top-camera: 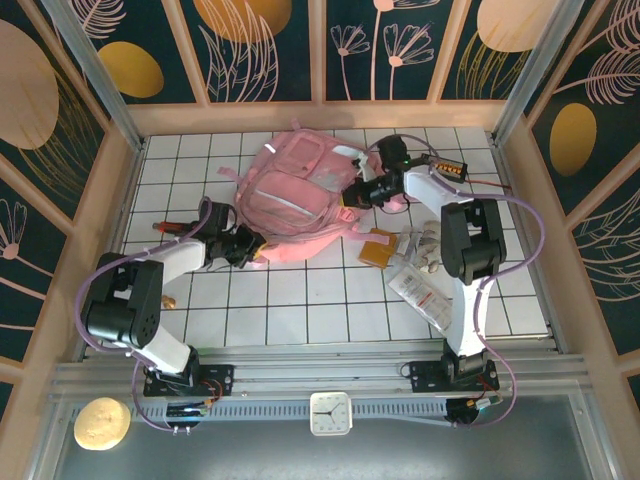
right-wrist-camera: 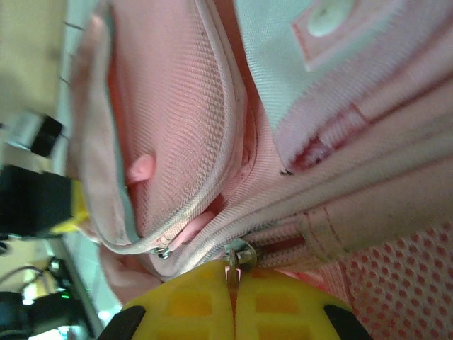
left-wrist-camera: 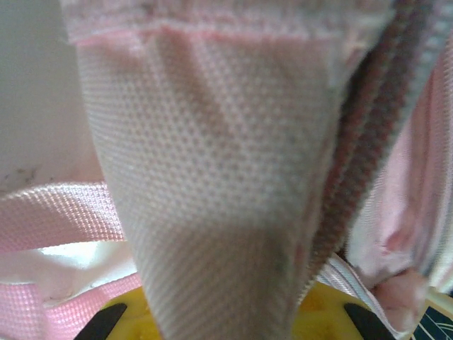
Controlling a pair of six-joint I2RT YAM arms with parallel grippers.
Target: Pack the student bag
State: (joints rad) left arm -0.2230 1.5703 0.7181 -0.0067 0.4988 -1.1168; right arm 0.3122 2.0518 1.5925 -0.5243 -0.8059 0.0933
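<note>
The student bag (top-camera: 295, 195), a large pink backpack, lies flat at the back middle of the tiled table. My left gripper (top-camera: 248, 247) is at the bag's near-left corner. In the left wrist view that gripper (left-wrist-camera: 226, 322) is shut on a band of pale pink mesh fabric (left-wrist-camera: 212, 177) that runs down between its yellow fingers (left-wrist-camera: 322, 322). My right gripper (top-camera: 352, 195) is pressed against the bag's right side. Its yellow fingers (right-wrist-camera: 184, 304) meet, and the gripper (right-wrist-camera: 233, 297) pinches the metal zip pull (right-wrist-camera: 237, 258) of a closed zip line (right-wrist-camera: 340, 234).
A tan flat object (top-camera: 378, 248), a white packet (top-camera: 420, 290) and small pale items (top-camera: 428, 245) lie on the tiles right of the bag. A red pen (top-camera: 165, 227) lies at the left. A black box (top-camera: 445, 165) sits at the back right. Wooden walls (top-camera: 120, 200) enclose the table.
</note>
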